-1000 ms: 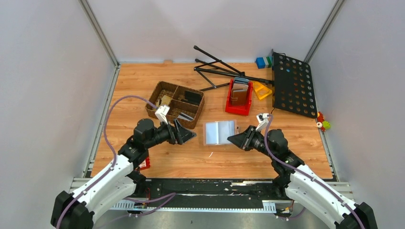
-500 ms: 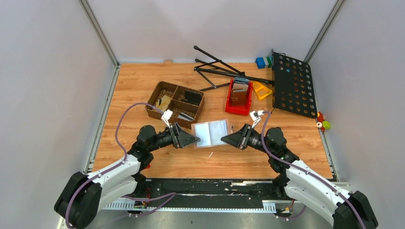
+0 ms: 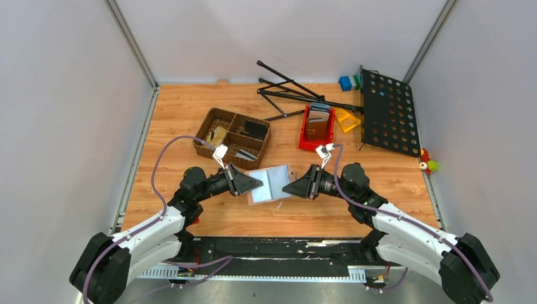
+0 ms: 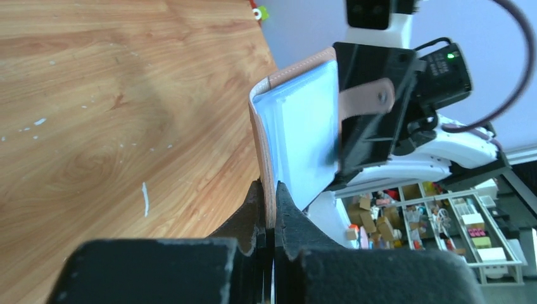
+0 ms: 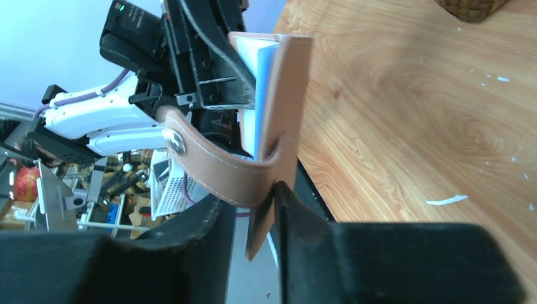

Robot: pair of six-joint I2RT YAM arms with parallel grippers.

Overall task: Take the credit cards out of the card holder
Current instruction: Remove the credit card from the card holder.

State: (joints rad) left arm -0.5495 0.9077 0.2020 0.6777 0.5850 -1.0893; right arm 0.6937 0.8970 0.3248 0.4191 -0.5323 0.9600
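The card holder (image 3: 271, 182) hangs open above the table between my two grippers, its pale inside facing up. No credit cards show in it. My left gripper (image 3: 259, 184) is shut on its left edge, and the left wrist view has the brown edge (image 4: 261, 142) pinched between the left gripper's (image 4: 271, 190) tips. My right gripper (image 3: 286, 188) stands slightly open around the right flap (image 5: 288, 95). That flap rests against one finger, and the snap strap (image 5: 209, 161) curls over the other. A black card (image 3: 255, 128) lies in the wicker basket (image 3: 214, 116).
A red bin (image 3: 307, 144) with upright wallets stands behind the grippers. A black perforated music stand plate (image 3: 387, 111) and its legs (image 3: 288, 88) lie at the back right. A yellow piece (image 3: 347, 119), coloured blocks (image 3: 348, 82) and small toys (image 3: 429, 164) sit nearby.
The card holder has been carried left and raised a little higher by the right gripper. The left gripper, open before, has shut on its left edge. The right jaws have loosened.
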